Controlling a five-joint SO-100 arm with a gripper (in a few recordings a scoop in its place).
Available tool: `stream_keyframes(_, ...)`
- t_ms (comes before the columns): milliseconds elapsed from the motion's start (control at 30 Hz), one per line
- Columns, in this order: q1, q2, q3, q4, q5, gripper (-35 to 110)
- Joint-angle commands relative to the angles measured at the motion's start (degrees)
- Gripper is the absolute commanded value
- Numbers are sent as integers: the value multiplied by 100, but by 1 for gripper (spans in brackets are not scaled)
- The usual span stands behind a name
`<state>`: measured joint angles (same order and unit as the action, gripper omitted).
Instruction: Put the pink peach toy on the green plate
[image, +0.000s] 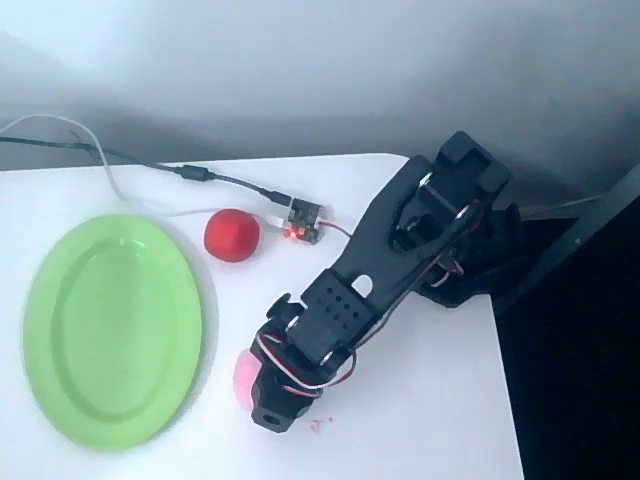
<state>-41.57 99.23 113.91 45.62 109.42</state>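
white table (420, 400): pink peach toy (244, 372) under gripper (262, 385).

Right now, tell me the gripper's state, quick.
Gripper: down at the pink peach toy beside the green plate; open or closed cannot be told, as the arm covers the fingers.

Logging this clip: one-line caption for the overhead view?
Black arm's gripper over pink peach toy, beside empty green plate; red ball behind.
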Motion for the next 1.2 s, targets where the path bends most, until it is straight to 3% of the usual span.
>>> stream_keyframes(0,-105,-79,-158,-35,149,37)
stream_keyframes(367,-123,-483,-519,-35,176,34)
stream_keyframes(933,-132,-554,-492,-9,211,1)
stream_keyframes(1167,-123,-554,-483,-9,246,0)
